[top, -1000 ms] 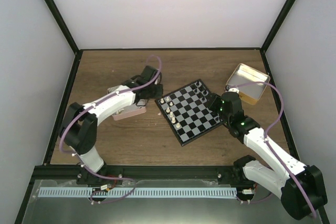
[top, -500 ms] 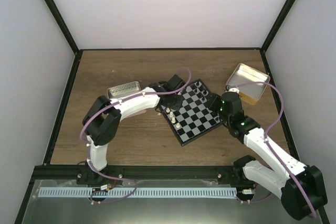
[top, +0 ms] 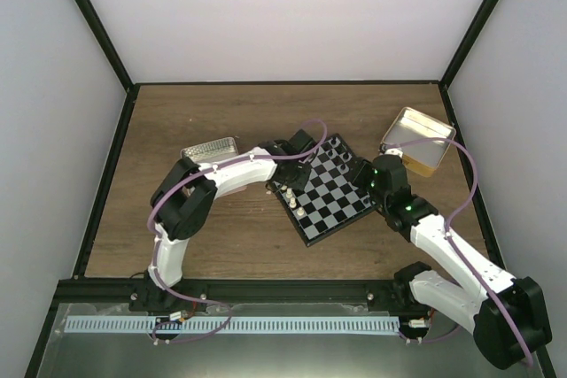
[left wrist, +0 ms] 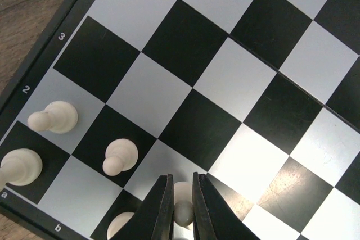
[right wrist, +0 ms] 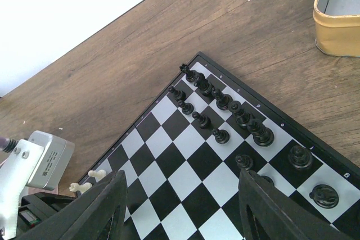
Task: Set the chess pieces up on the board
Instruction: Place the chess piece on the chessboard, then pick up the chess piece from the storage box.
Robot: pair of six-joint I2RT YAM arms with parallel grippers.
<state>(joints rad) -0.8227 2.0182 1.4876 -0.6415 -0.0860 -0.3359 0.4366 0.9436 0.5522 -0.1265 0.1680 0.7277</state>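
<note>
Now the left hand point(left wrist: 181, 192) pinches a cream pawn point(left wrist: 181, 211) at the white-side edge of the board point(top: 335, 203) (other cream pieces point(left wrist: 120, 155) stand just beside it). The right hand point(right wrist: 183, 200) hovers spread above the board's opposite edge, where black pieces point(right wrist: 225, 105) stand in rows. The board lies on the bench point(top: 177, 227).

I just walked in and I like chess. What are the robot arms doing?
They are setting up a chess game. The left pincer is closed on a white piece, down at the white end of the board, beside other white pieces already standing there. The right pincer is open and holds nothing, hanging above the black pieces lined up at the other end.
</note>
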